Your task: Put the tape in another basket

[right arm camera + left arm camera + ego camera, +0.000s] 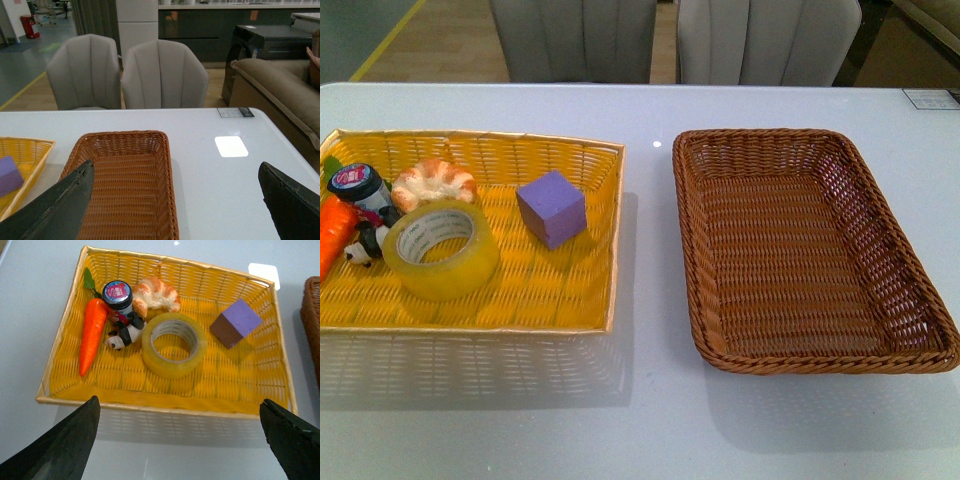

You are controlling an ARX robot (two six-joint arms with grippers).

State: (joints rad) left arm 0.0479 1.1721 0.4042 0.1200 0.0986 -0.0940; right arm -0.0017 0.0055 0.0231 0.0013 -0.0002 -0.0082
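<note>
The tape (441,249) lies flat on its side in the yellow basket (470,138), core hole facing up, with a croissant (434,182) just behind it and the purple cube (551,208) a little to its right. A carrot (93,335), a small jar (117,295) and a panda figure (125,332) crowd the basket's left end. The left gripper (180,405) hangs above the basket's near rim, angled down at its contents, fingers spread wide and holding nothing. The right gripper (176,165) hovers over the near end of the brown basket (920,330), pointing level towards the chairs (165,75), jaws equally wide and empty (neither arm shows in the front view). Both baskets sit side by side, apart, on the white table (650,430).
</note>
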